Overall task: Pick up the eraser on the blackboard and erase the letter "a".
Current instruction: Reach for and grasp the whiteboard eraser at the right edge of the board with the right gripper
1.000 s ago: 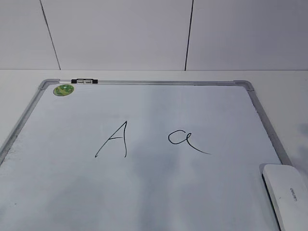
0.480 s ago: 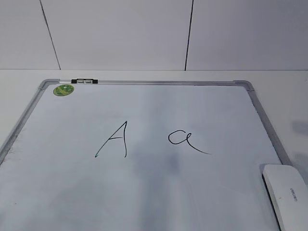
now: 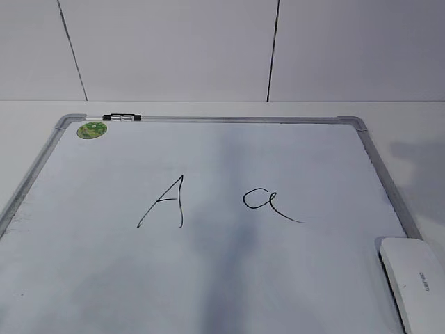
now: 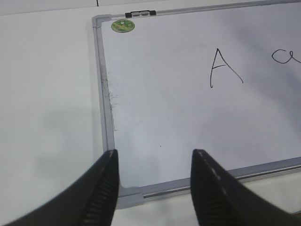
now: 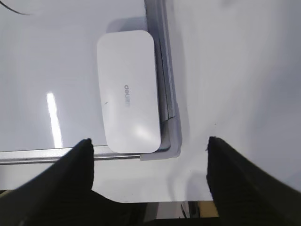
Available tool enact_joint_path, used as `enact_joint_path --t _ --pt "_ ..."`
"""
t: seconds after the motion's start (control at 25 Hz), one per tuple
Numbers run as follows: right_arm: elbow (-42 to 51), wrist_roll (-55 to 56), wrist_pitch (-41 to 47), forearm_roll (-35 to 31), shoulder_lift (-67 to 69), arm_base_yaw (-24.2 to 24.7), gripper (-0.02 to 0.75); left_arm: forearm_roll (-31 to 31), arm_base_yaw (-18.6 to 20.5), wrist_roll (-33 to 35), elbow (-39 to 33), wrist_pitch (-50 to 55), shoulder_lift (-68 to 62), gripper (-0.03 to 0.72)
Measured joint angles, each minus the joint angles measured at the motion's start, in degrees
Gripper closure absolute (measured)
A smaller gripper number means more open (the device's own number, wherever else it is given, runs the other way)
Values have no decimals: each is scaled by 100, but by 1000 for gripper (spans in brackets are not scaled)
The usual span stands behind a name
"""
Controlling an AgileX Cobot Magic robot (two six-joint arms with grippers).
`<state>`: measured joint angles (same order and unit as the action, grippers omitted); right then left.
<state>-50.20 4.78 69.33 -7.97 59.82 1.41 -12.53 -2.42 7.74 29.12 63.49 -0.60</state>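
The white eraser (image 3: 415, 282) (image 5: 128, 92) lies flat in the near right corner of the blackboard (image 3: 208, 153) (image 4: 164, 117) (image 5: 56, 70), against its grey frame. The cursive letter "a" (image 3: 268, 202) (image 4: 287, 57) is drawn right of centre, beside a capital "A" (image 3: 163, 202). My right gripper (image 5: 149, 143) hovers open above the near table edge, a little short of the eraser, nothing between its fingers. Over the board's near left corner my left gripper (image 4: 154, 155) stands open and empty. Neither gripper shows in the exterior view.
A black-and-white marker (image 3: 121, 117) (image 4: 140, 14) rests on the board's far frame next to a round green sticker (image 3: 92, 129) (image 4: 122, 25). White table (image 3: 417, 132) surrounds the board, with a white wall behind. The table's near edge shows under my right gripper.
A soft arm shadow has grown on the table right of the board and down the board's middle. The eraser and letters have not moved.
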Motion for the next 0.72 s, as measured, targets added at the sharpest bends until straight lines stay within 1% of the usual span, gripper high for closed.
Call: enact_joint_path --t 0.28,0.36,0.48,0.56,0.72 --pt "-59 -190 62 -72 676 -325 146 0 0 0 0 0 0 317" --pt "-59 -354 62 -166 814 -338 143 0 0 0 0 0 0 317" --pt "-59 -519 62 -344 916 -345 111 0 0 0 0 0 0 317" --pt "-69 -560 62 -367 936 -345 94 0 0 0 0 0 0 317" --pt "64 -595 62 -357 1054 -345 84 0 0 0 0 0 0 317"
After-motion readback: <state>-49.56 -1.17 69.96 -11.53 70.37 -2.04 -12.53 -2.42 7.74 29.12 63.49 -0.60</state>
